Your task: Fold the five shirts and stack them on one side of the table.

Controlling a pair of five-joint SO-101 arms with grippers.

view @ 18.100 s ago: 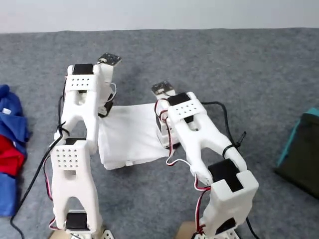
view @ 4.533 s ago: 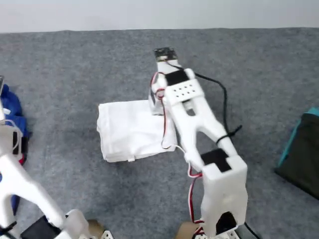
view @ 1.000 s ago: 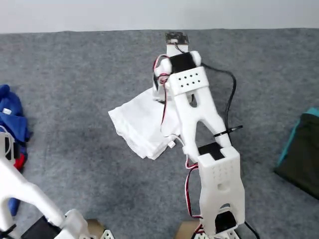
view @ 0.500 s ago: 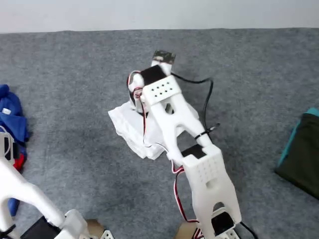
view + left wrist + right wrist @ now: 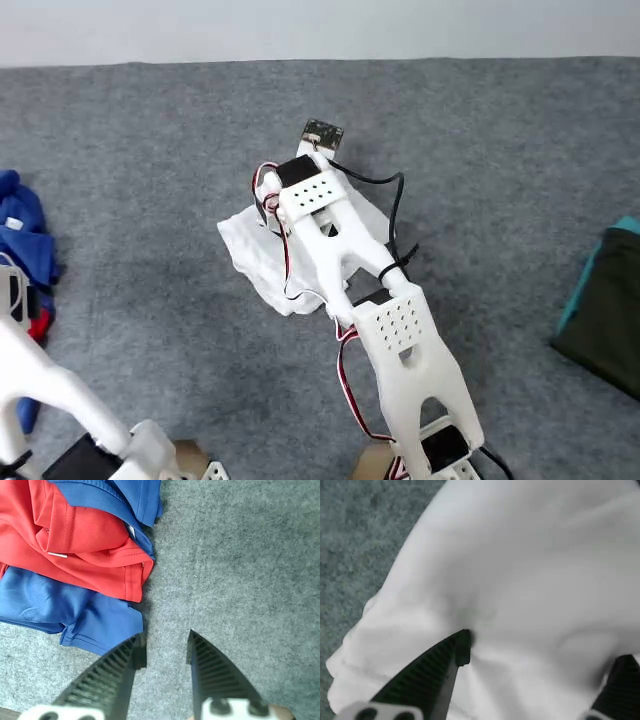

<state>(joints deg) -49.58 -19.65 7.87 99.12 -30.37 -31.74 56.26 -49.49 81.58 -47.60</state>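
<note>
White shirt (image 5: 258, 262), already folded into a small packet, lay near the middle of the table (image 5: 500, 140), under the right arm (image 5: 330, 240). The right gripper (image 5: 542, 662) stood on top of it with its fingers spread wide; the tips rested on the cloth and nothing was pinched between them. The left gripper (image 5: 165, 650) hung over bare surface just beside the heap of unfolded shirts, a red shirt (image 5: 85, 535) lying among blue shirts (image 5: 70, 612); its fingers were a little apart and held nothing. At the opposite edge of the table lay a dark cloth with a teal border (image 5: 600, 300), probably another shirt.

I judged that the main danger was for the fold. If I pushed or dragged the packet with spread fingers, the top layer could slide over the lower ones and the packet could open or bunch, because the surface seemed rough and would hold the bottom layer back. If I closed the fingers there, they could catch only the upper layer, and lifting would unfold the shirt.

The table was covered with a grey felt-like cover (image 5: 150, 130), and behind it stood a plain pale wall (image 5: 300, 25).
</note>
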